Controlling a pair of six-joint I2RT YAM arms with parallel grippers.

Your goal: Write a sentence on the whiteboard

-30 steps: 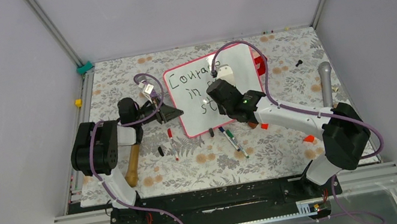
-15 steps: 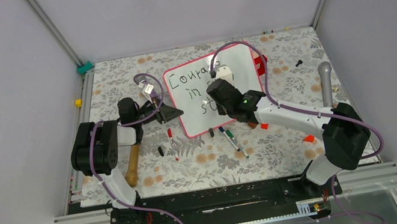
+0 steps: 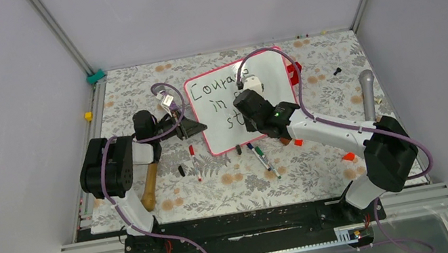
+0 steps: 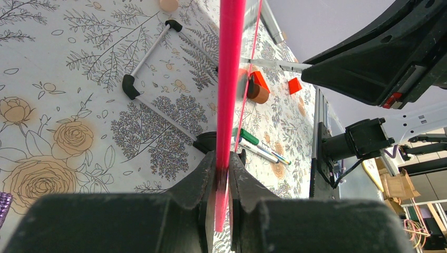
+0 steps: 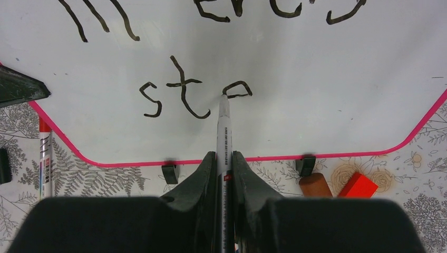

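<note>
While right gripper [image 5: 224, 158] clamps marker [image 5: 223, 124], tip on whiteboard [image 5: 327, 68] | left gripper [image 4: 222, 174] pinches whiteboard edge

The left gripper [image 4: 222, 164] clamps the whiteboard [image 4: 230, 79] by its edge; the right gripper [image 5: 224, 159], arm reaching forward-left, pinches a marker [image 5: 223, 126].
</note>
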